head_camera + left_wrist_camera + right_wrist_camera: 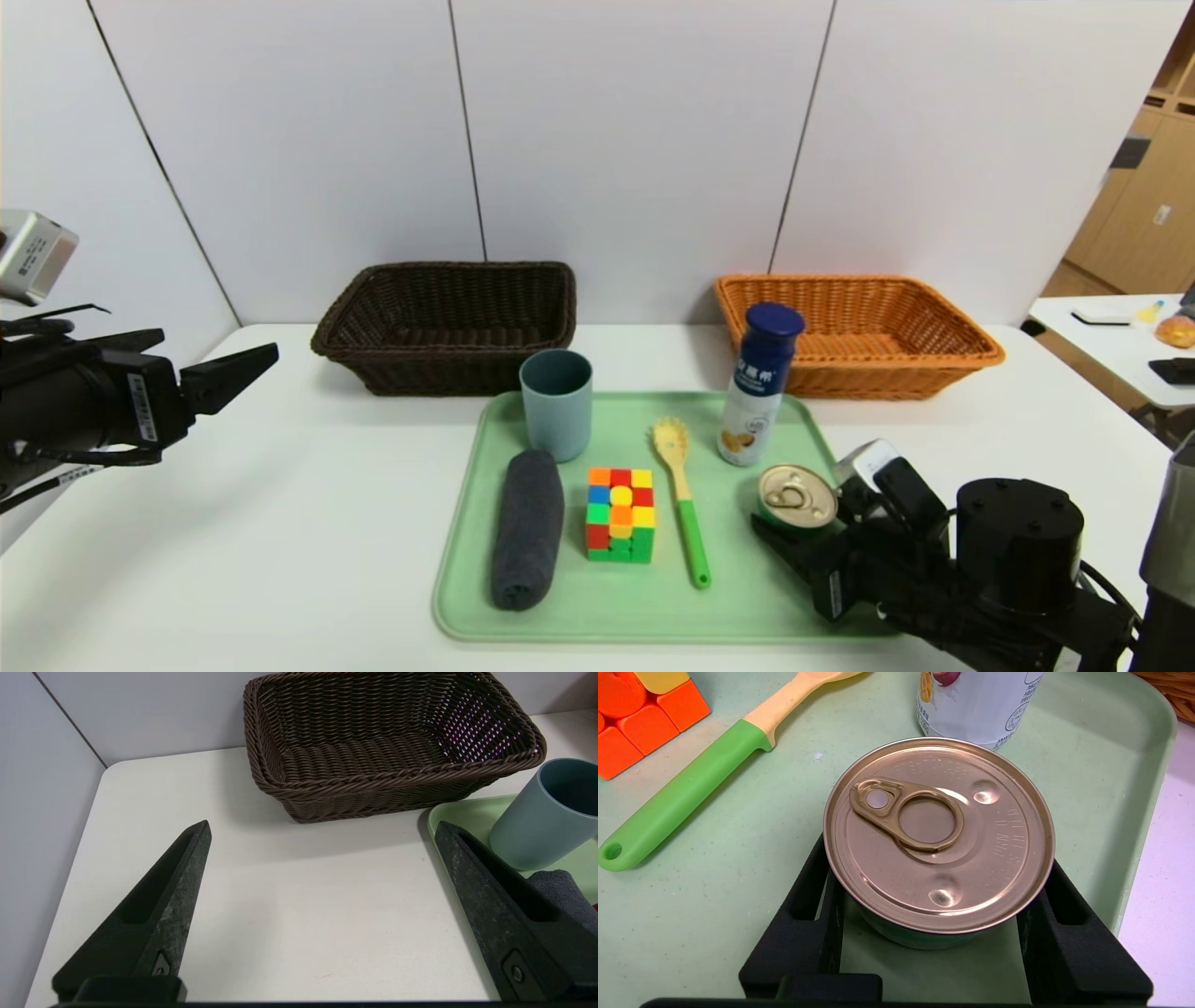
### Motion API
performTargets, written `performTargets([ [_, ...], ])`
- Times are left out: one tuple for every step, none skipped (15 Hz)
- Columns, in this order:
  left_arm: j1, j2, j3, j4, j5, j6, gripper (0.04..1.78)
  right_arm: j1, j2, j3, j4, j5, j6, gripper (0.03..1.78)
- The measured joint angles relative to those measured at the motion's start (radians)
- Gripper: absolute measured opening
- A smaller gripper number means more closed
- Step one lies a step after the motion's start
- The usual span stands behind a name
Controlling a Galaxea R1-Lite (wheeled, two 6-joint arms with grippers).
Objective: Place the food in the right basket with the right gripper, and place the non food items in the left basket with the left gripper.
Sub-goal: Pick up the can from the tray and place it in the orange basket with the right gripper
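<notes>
Tin: we found the short round tin (pixel 938 835) standing upright near the right edge of the green tray (pixel 467 597), just in front of the white bottle (pixel 758 387), pull-tab lid facing up.
Right claw: the right gripper (pixel 934 933) sat low on the tray with one finger on each side of the tin's wall; the fingers stood close against it, but we could not tell whether they were already pressing, so we could not say whether it was held.
Left claw: the left gripper (pixel 322 830) hung wide open and holding nothing above the bare table, left of the tray and near the dark basket (pixel 392 742).
How the tin should handle: we judged it stiff and fairly heavy for its size, with smooth metal sides that could slip under a weak squeeze; its rolled top rim gives a lip above the fingers.
Where to hold: across the middle of the side wall, below that rim, level so that it does not tip.
Destination: the orange basket (pixel 859 331) stood behind the tray on the right, with nothing visible in it.
Still on the tray: cup (pixel 556 403), rolled towel (pixel 528 527), puzzle cube (pixel 620 513) and pasta spoon (pixel 681 499).
</notes>
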State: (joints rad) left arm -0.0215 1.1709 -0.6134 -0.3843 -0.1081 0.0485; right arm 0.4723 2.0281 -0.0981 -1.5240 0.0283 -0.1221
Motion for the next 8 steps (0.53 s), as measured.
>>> performTargets([
  [0.0, 0.0, 0.0, 0.0, 0.001, -0.001, 1.69, 0.0, -0.005, 0.003, 0.002, 0.0, -0.001, 1.0],
  [0.001, -0.001, 0.003, 0.001, 0.003, -0.002, 1.69, 0.002, -0.015, 0.006, 0.007, 0.0, -0.002, 1.0],
  [0.001, -0.001, 0.007, 0.0, 0.003, -0.004, 1.69, 0.005, -0.029, 0.008, 0.012, 0.002, -0.002, 1.0],
  [0.001, -0.001, 0.01, 0.0, 0.003, -0.003, 1.69, 0.008, -0.047, 0.008, 0.014, 0.004, -0.003, 1.0],
  [0.002, -0.001, 0.012, 0.0, 0.003, -0.003, 1.69, 0.01, -0.073, 0.009, 0.02, 0.005, -0.006, 0.99],
  [0.001, -0.002, 0.013, 0.001, 0.003, -0.003, 1.69, 0.012, -0.104, 0.011, 0.028, 0.007, -0.007, 0.99],
  [0.001, -0.002, 0.013, 0.001, 0.003, -0.003, 1.69, 0.013, -0.136, 0.008, 0.021, 0.008, -0.006, 0.99],
  [0.001, -0.002, 0.013, 0.0, 0.003, -0.002, 1.69, 0.013, -0.176, 0.008, 0.017, 0.009, -0.005, 0.99],
])
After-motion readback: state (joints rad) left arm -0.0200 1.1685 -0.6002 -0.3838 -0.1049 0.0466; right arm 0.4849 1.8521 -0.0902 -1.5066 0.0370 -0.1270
